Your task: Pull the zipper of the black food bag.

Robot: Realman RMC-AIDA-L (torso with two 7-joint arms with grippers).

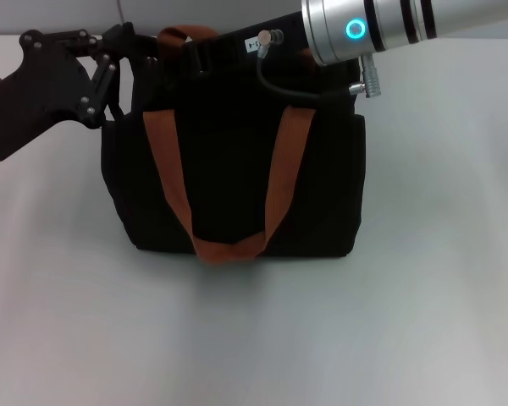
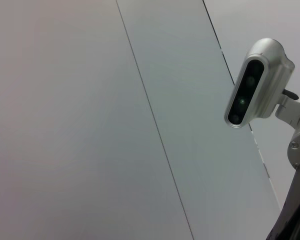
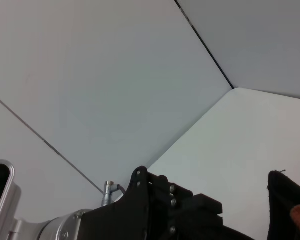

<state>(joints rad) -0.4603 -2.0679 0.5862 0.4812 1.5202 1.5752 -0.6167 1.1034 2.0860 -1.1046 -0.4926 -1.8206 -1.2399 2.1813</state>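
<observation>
The black food bag [image 1: 237, 169] stands upright in the middle of the table, one of its two brown-orange strap handles hanging down its front. My left gripper [image 1: 134, 44] reaches in from the left and sits at the bag's top left corner. My right gripper [image 1: 205, 52] comes in from the upper right on a silver arm and lies over the bag's top edge, black against black. The zipper is hidden behind the grippers and the bag's top edge. The right wrist view shows my left gripper [image 3: 165, 207] and a corner of the bag [image 3: 285, 195].
The bag stands on a pale grey table [image 1: 254, 338]. A grey panelled wall [image 2: 90, 120] fills the left wrist view, with the right arm's silver wrist camera [image 2: 250, 85] at one side. A black cable [image 1: 279, 85] loops under the right wrist.
</observation>
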